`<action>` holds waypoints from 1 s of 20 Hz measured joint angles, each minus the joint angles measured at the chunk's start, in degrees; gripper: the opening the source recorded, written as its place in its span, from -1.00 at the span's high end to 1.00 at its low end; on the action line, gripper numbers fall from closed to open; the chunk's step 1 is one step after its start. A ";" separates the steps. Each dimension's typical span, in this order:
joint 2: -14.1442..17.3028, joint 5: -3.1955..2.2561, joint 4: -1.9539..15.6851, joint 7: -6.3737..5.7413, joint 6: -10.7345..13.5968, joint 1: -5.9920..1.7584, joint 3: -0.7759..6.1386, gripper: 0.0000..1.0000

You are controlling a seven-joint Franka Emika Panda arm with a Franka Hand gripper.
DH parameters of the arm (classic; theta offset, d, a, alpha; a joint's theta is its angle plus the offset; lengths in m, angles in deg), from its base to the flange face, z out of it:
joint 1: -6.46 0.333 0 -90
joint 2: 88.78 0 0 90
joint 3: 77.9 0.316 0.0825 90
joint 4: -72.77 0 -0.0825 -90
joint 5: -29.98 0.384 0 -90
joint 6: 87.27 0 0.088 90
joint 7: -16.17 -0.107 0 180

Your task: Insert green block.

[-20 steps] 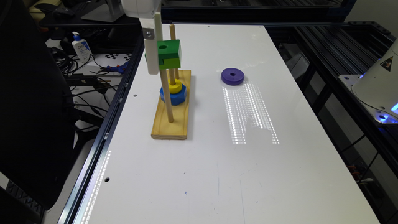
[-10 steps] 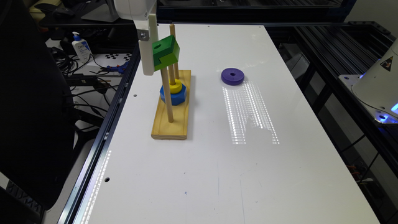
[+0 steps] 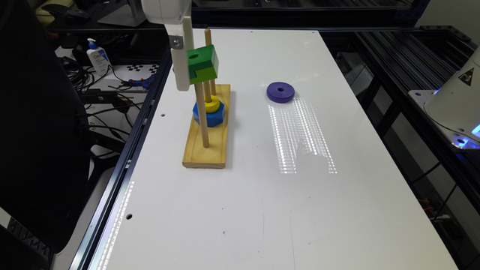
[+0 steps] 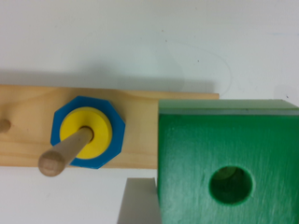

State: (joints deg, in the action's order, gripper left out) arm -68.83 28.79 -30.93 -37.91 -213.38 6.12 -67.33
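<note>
Gripped by the end effector [image 3: 189, 69], the green block [image 3: 202, 63] hangs tilted above the wooden base [image 3: 208, 144], a peg tip visible inside its hole.

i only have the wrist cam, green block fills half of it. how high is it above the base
Observer: The green block is high up, level with the top of the nearest peg and well above the wooden base.
Operator: is it sitting level
Observer: No, in the exterior view it looks tilted rather than flat.
Operator: anything else on the table i should know about
Observer: A purple ring lies flat on the table, apart from the base on the exterior view's right.
</note>
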 joint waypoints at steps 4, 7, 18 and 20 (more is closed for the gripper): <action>-0.33 0.00 -0.35 -0.01 0.42 0.00 0.03 1.00; -0.89 0.00 -1.11 -0.02 0.48 0.00 0.04 1.00; -1.29 0.00 -1.69 -0.21 0.27 0.07 0.26 1.00; -1.28 0.00 -1.69 -0.21 0.26 0.07 0.26 1.00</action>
State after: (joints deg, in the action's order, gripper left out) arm -70.12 28.79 -32.62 -38.12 -213.12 6.19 -67.06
